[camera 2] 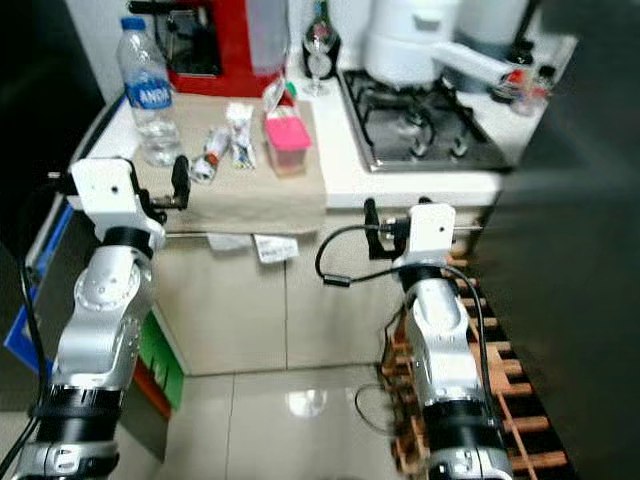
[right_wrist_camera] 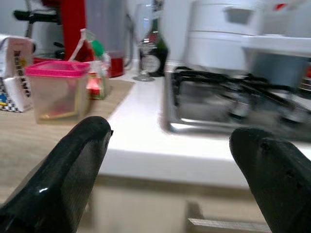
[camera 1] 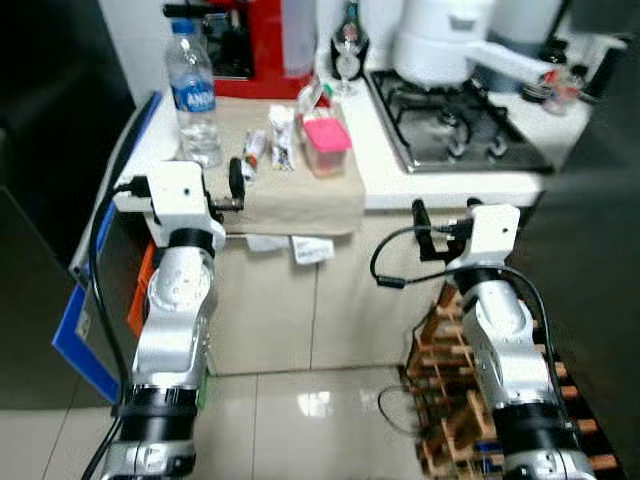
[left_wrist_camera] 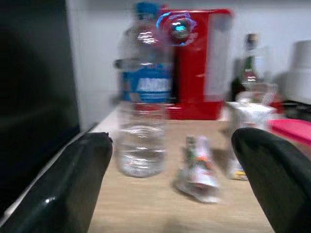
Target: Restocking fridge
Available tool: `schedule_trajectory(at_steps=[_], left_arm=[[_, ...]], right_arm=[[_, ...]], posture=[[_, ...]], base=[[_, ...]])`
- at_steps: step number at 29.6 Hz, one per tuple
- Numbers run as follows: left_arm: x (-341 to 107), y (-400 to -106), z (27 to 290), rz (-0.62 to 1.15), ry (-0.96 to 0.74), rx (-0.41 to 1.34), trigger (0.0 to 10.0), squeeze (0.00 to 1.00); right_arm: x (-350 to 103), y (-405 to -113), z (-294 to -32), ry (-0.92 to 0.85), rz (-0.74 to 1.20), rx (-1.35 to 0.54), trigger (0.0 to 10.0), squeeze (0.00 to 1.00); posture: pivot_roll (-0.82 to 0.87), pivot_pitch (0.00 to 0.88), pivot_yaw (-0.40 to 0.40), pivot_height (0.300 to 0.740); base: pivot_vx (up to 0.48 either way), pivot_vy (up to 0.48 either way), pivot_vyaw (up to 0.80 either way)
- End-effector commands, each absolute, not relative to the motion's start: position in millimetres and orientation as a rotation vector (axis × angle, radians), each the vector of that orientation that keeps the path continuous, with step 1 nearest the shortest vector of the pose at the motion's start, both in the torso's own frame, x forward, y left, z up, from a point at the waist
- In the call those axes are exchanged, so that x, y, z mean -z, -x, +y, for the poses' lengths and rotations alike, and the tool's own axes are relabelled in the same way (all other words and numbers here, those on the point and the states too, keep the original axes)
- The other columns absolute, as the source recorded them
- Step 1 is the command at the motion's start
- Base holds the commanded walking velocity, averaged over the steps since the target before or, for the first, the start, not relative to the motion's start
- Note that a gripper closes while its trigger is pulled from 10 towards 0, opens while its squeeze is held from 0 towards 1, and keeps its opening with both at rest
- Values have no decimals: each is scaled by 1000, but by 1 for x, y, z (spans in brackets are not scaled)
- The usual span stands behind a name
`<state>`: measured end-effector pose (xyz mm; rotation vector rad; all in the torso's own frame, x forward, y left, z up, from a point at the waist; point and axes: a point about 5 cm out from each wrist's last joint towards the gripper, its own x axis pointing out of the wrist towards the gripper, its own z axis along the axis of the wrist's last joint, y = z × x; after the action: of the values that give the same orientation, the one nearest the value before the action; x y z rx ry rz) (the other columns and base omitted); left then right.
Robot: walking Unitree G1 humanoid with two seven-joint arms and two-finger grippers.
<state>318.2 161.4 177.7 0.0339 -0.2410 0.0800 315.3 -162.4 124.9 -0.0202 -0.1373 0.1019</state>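
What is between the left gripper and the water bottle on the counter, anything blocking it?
Nothing visible blocks it. The left gripper, fingers open, sits at the counter's front edge, and the water bottle stands just beyond it on the beige mat. A small crumpled packet lies beside the bottle, off the direct line.

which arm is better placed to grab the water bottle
Left. The left gripper is open at the counter's edge with the water bottle just ahead between its fingers; the right gripper sits lower, facing the stove.
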Motion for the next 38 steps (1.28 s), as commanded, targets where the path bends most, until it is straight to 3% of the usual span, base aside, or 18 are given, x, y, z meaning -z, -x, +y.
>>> schedule_trajectory(at_steps=[1, 9, 25, 38], left_arm=[[-179, -319, 165, -235, -39, -98, 10000, 0], [-182, -318, 162, -250, -78, -86, 10000, 0], [-181, -320, 160, -250, -74, -71, 10000, 0], [-183, -321, 160, -264, -83, -55, 10000, 0]], right_arm=[[-128, -318, -156, 16, -142, -128, 10000, 0], [-128, -318, -157, 14, -141, -123, 10000, 0], [-136, -320, -171, 111, -189, 18, 10000, 0], [-128, -321, -171, 47, -144, 44, 10000, 0]], posture=[[-38, 0, -13, 740], [-36, 0, -14, 740], [-36, 0, -12, 740], [-35, 0, -13, 740]], base=[[0, 0, 725], [0, 0, 673], [0, 0, 0], [0, 0, 0]])
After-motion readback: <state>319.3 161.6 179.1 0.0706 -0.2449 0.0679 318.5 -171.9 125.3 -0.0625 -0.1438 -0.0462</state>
